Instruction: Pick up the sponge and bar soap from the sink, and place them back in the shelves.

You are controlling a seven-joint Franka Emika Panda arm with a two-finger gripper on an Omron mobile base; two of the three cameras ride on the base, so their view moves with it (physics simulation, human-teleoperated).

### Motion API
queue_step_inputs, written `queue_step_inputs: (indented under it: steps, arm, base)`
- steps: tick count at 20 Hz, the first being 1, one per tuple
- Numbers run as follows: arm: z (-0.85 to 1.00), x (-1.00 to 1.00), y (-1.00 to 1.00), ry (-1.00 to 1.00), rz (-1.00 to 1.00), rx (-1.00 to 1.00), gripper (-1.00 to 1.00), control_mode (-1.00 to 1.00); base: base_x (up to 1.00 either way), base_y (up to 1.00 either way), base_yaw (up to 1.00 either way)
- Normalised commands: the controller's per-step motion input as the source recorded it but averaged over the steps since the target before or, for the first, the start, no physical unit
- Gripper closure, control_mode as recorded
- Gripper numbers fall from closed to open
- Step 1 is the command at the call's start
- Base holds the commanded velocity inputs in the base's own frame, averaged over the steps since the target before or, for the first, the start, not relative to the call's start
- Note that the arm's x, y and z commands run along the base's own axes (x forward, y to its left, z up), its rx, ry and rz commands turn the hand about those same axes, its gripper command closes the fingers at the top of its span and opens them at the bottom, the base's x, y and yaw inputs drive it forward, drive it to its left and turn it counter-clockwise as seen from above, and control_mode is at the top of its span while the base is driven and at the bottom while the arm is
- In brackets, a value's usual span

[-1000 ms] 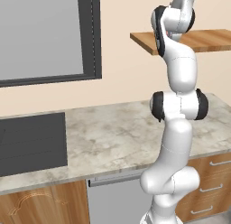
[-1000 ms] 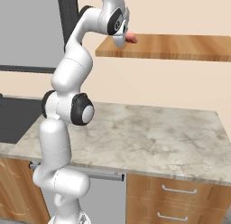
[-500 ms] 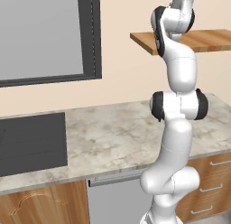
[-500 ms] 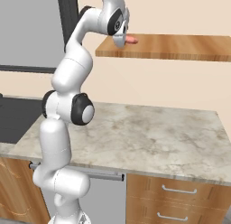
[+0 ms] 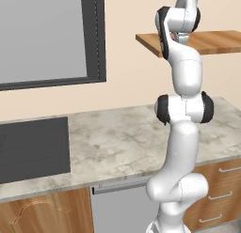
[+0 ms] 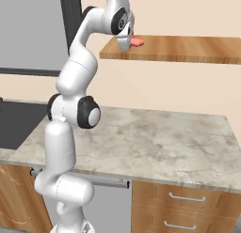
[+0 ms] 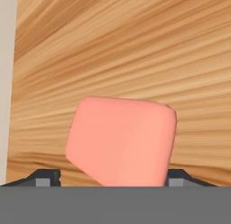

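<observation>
The arm is raised high, with the gripper (image 6: 127,43) at the left end of the shelves (image 6: 188,48), a light-brown wooden plank fixed to the beige wall. In the right base view the bar soap (image 6: 137,41) shows as a salmon-pink shape just beside the gripper, over the plank's top face near its left front corner. Whether it lies flat on the wood or is slightly tilted cannot be told from that view.

In the hand view the bar soap (image 7: 122,139) sits between the two dark fingertips (image 7: 45,177), which rise at either side of its lower edge. Wood grain of the shelves (image 7: 135,47) lies behind the bar. The jaws stand wide, with the tips outside the bar's corners on both sides; they appear released rather than clamped on it, though contact at the very bottom of the bar is hidden.

In the left base view the arm's upper links cover the front left part of the shelves (image 5: 216,42), and the bar is hidden behind them.

Below, the marbled worktop (image 6: 155,143) runs along the wall above wooden drawers (image 6: 188,204) with metal handles. The black sink (image 5: 33,150) is set into the worktop at the left, well apart from the shelves. A dark-framed window (image 5: 47,37) is on the wall above the sink.
</observation>
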Motion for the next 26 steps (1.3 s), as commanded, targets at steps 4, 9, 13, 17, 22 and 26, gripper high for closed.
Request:
queue_step_inputs:
  steps: [4,9,13,17,22,26]
  arm:
    - [0.08,0.00,0.00,0.07,0.00,0.00,-1.00,-1.00]
    - [0.19,-0.34,0.00,0.00,0.00,0.00,-1.00,-1.00]
    - [0.10,-0.54,0.00,0.00,0.00,-0.01,-1.00,-1.00]
    - [0.02,-0.62,0.05,0.00,0.00,0.00,-1.00,-1.00]
    - [-0.08,-0.68,0.19,0.02,0.01,0.00,-1.00,-1.00]
    - [-0.37,-0.61,0.26,0.00,0.05,-0.01,-1.00,-1.00]
  base:
    - [0.00,0.00,0.00]
    - [0.00,0.00,0.00]
    - [0.00,0.00,0.00]
    - [0.00,0.00,0.00]
    - [0.00,0.00,0.00]
    - [0.00,0.00,0.00]
